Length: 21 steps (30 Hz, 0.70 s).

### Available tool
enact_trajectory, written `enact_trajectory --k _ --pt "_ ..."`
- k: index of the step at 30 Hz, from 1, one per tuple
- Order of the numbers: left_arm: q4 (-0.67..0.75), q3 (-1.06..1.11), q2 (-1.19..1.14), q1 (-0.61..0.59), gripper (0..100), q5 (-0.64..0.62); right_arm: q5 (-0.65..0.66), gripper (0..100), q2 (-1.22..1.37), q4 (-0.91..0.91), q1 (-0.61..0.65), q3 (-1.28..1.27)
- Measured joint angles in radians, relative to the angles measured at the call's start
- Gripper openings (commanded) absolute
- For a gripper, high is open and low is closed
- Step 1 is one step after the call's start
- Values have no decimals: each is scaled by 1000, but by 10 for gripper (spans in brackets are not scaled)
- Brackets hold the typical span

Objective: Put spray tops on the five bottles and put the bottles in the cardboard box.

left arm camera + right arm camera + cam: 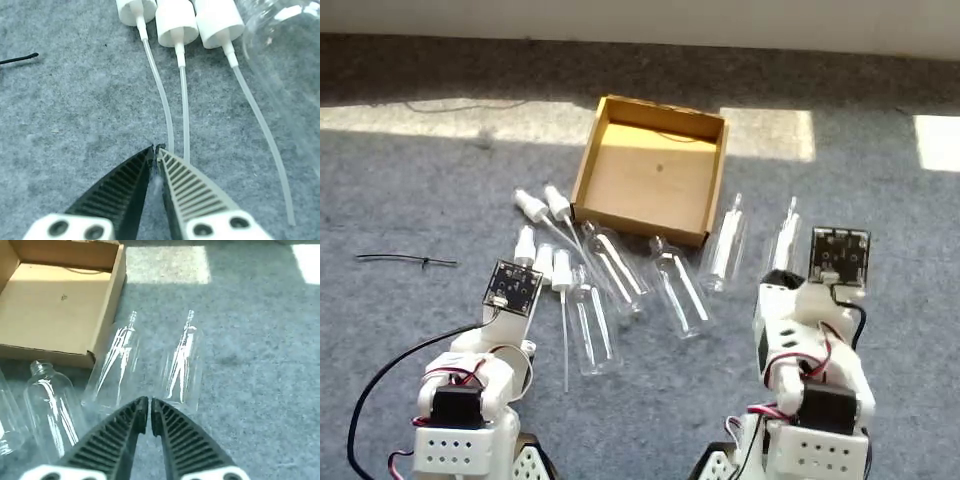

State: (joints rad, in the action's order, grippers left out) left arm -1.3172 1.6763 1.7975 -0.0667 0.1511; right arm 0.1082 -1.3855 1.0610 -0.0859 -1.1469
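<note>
Grey carpet (440, 200) as work surface: I see five clear bottles (680, 285) lying on their sides just in front of the cardboard box (640, 222), all uncapped, all outside it. Five spray tops (544, 262) lie loose beside the leftmost bottles. Left gripper (156, 149) jaws closed on nothing, tips just beside a dip tube (165, 110). Right gripper (149, 401) jaws together, empty, near two bottles. Black cable tie (405, 260) well off left
</note>
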Motion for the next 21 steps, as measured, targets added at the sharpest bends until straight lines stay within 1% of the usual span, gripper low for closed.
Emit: enact_trajectory --k 4,7,10,14,18,21 --pt "0 0 0 0 28 0 -3 179 358 21 8 222" --pt "0 0 0 0 28 0 -3 255 631 91 9 411" --pt "0 0 0 0 28 0 -3 278 885 152 12 618" --pt "0 0 0 0 28 0 -3 283 1188 219 12 878" --pt "0 0 0 0 28 0 -6 329 1435 275 12 1100" --pt "0 0 0 0 28 0 -6 333 1591 311 15 1249"
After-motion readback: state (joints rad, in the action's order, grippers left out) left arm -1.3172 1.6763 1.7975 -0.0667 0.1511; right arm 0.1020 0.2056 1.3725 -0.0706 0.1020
